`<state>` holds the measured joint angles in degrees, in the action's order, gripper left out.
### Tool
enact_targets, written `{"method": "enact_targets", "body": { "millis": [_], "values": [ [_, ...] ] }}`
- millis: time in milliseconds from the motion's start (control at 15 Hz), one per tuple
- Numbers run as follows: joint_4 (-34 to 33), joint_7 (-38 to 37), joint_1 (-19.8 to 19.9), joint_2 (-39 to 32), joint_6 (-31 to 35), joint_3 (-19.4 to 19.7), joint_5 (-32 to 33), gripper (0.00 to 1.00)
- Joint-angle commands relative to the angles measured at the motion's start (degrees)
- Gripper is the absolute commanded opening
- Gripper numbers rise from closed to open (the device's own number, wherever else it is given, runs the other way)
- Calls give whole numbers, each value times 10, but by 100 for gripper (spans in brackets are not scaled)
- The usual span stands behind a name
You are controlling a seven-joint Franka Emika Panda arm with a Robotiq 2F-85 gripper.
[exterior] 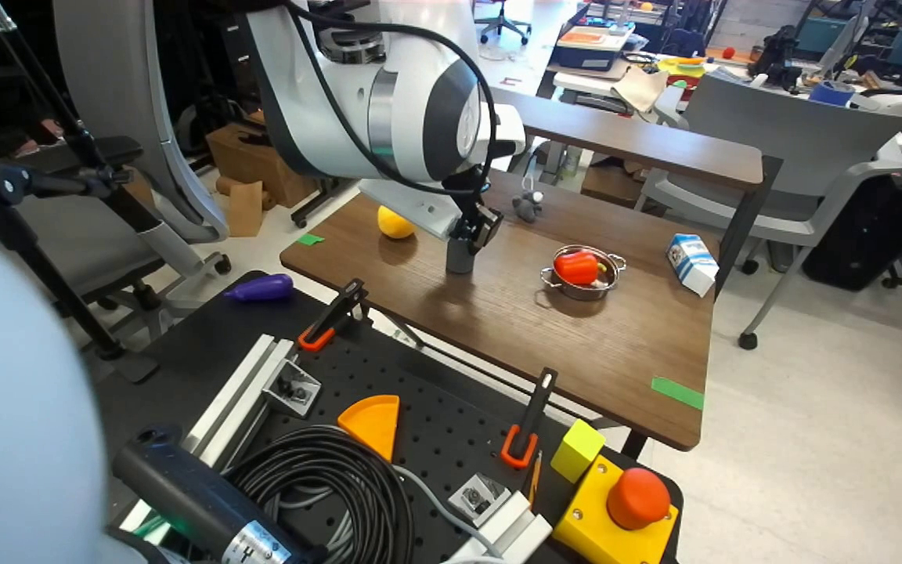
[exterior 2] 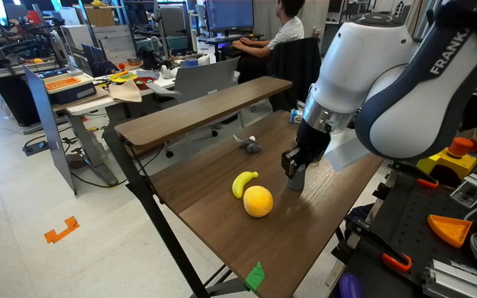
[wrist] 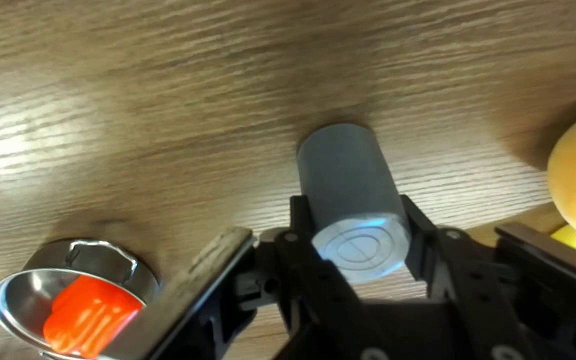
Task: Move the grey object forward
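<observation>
The grey object is a small plain cylinder with a pale round top, standing upright on the brown table. It shows in both exterior views (exterior: 460, 258) (exterior 2: 296, 182) and in the wrist view (wrist: 345, 170). My gripper (wrist: 353, 215) has one finger against each side of the cylinder near its top and is shut on it. The gripper also shows above the cylinder in both exterior views (exterior: 476, 229) (exterior 2: 298, 163). The cylinder's base looks to be at the table surface; I cannot tell whether there is a small gap.
A yellow-orange fruit (exterior 2: 258, 201) and a banana (exterior 2: 242, 184) lie on one side of the cylinder. A metal pot (wrist: 103, 250) with a red pepper (wrist: 90, 315) stands on the other. A grey plush toy (exterior: 528, 205), a carton (exterior: 692, 262) and a raised shelf (exterior 2: 205, 111) are farther off.
</observation>
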<state>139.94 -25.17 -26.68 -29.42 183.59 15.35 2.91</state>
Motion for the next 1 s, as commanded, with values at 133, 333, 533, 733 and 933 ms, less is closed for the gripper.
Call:
{"method": "enact_targets", "body": {
  "millis": [133,333,533,733,933],
  "values": [
    [4,63,-33,-28,51,16,-79,69],
    [11,79,-42,-19,45,18,-104,84],
    [23,89,-47,-5,48,21,-113,100],
    [46,101,-62,16,66,34,-114,100],
    [79,126,-84,49,103,56,-128,100]
  ]
}}
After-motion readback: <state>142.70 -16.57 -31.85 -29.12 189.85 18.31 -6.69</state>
